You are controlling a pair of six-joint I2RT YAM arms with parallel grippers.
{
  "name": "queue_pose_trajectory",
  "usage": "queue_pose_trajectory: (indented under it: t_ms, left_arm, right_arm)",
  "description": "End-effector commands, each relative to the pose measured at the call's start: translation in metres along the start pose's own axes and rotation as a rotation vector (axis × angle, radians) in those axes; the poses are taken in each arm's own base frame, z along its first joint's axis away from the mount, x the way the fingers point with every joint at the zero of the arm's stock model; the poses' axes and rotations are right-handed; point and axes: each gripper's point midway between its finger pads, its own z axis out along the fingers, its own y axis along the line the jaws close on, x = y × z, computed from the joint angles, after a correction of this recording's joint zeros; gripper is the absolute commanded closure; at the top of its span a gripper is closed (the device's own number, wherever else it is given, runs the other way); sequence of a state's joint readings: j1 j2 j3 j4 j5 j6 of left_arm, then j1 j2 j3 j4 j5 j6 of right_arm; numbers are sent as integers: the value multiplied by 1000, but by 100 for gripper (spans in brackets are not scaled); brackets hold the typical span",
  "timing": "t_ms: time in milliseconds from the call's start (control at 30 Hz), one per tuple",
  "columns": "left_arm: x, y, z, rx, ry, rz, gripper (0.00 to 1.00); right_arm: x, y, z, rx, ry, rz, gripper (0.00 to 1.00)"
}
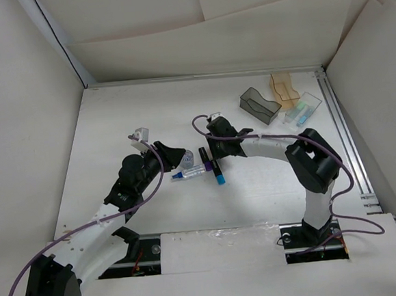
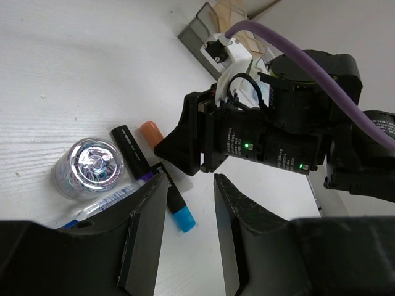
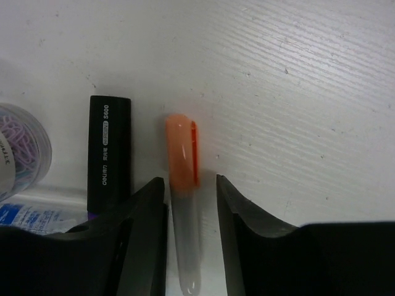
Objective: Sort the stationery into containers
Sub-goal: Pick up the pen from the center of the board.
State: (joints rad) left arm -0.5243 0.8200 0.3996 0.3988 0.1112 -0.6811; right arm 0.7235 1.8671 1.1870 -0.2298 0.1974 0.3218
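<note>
Two fingers of my right gripper (image 3: 189, 184) are straddling the orange-capped marker (image 3: 182, 154), spread on either side and not yet pinching. Its long axis is running straight down the gap between them, cap pointing away from my wrist. It is lying on the table (image 3: 296, 74) just beside the black marker (image 3: 110, 148). My left gripper (image 2: 190, 179) is hovering open nearby, but the right is nearer, so closing there looks like the next move.
</note>
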Motion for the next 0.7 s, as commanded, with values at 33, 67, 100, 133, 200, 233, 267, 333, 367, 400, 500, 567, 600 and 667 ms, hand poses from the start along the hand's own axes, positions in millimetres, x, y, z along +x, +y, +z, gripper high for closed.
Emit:
queue_pose_trajectory:
  t_ms: [33, 67, 100, 133, 200, 233, 267, 333, 367, 400, 500, 567, 600, 667]
  left_arm:
    - [0, -3, -1, 23, -12, 7, 67]
    - [0, -3, -1, 23, -12, 7, 67]
    - [-2, -4, -1, 29, -19, 8, 67]
    - [0, -3, 0, 23, -12, 7, 67]
    - [0, -3, 0, 23, -12, 7, 67]
    - [0, -3, 0, 23, -12, 7, 67]
    - [0, -3, 0, 23, -12, 7, 67]
    - [0, -3, 0, 23, -12, 7, 67]
    - [0, -3, 0, 23, -12, 7, 67]
    - [1, -4, 0, 30, -6, 7, 67]
    - [2, -3, 2, 29, -5, 7, 67]
    - [5, -3, 3, 30, 9, 6, 67]
    - [5, -2, 4, 30, 9, 6, 67]
    - [6, -2, 4, 30, 9, 6, 67]
  right_arm:
    - [-23, 6, 6, 0, -59, 31, 58]
    - [-24, 4, 6, 9, -62, 31, 60]
    - [-24, 4, 6, 9, -62, 31, 62]
    - [-24, 5, 9, 8, -65, 32, 72]
    - [-26, 6, 10, 4, -74, 43, 80]
    - [-28, -1, 10, 25, -79, 50, 85]
    - [-29, -2, 11, 33, -83, 51, 92]
    - [-41, -6, 0, 54, -123, 59, 94]
    - [-53, -12, -10, 60, -158, 75, 96]
    - [-59, -24, -14, 90, -177, 103, 97]
    - [-89, -54, -42, 123, -255, 166, 97]
    - [-112, -99, -64, 174, -325, 270, 99]
    - [-120, -116, -73, 186, -349, 301, 99]
    - [-131, -173, -90, 248, -403, 416, 99]
